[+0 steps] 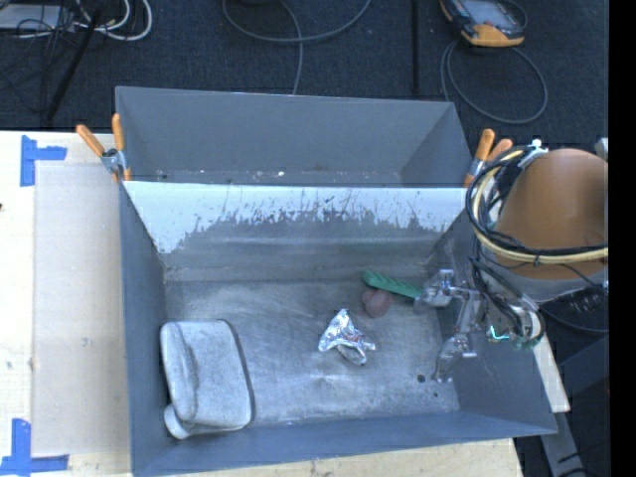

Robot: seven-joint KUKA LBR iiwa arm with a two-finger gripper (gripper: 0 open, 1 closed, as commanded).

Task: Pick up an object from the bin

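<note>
My gripper (442,326) hangs low at the bin's right side, close to the right wall. Its two metal fingers stand apart, one toward the back and one toward the front, and nothing is between them, so it is open. Just left of the rear finger lies a flat green piece (391,286), with a small dark brownish ball (377,303) touching its front edge. A crumpled lump of silver foil (345,336) rests on the floor further left, near the bin's middle.
A flat grey pouch with a rounded cap (206,376) lies in the front left corner. The arm with its orange dome and cables reaches in over the right rim. Bare floor stretches between the pouch and the foil.
</note>
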